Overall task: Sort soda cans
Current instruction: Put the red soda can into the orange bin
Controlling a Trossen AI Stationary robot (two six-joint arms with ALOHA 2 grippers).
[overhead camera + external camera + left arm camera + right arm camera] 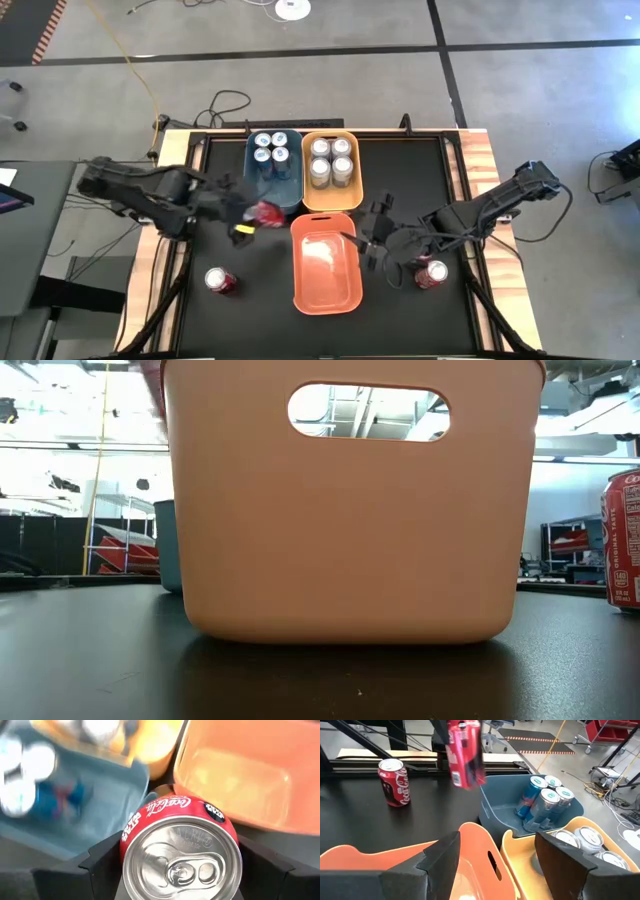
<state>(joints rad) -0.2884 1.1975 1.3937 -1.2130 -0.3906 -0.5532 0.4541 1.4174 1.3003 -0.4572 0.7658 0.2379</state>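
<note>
My left gripper (254, 216) is shut on a red soda can (180, 845) and holds it in the air beside the teal bin's near end; the right wrist view shows that can (465, 752) lifted. My right gripper (374, 242) is open and touches nothing, hovering at the orange bin's right rim (356, 262). Two more red cans stand upright on their bases on the table, one left (221, 281) and one right (432, 272). Several blue cans (271, 148) stand in the teal bin (290, 190). Several silver cans (331, 160) stand in the yellow-orange bin (332, 200). My left gripper pinches the red can between its two fingers (100, 865), on opposite sides of the can's wall just below the top rim (131, 832). The fingers come from above, pointing down. The can hangs nearly upright below them, lifted clear of the table.
The orange bin (350, 530) fills the middle of the low view, and I see nothing lying inside it (325, 255). The three bins sit close together at the table's centre. Bare black table lies left and right of the orange bin, apart from the two standing cans.
</note>
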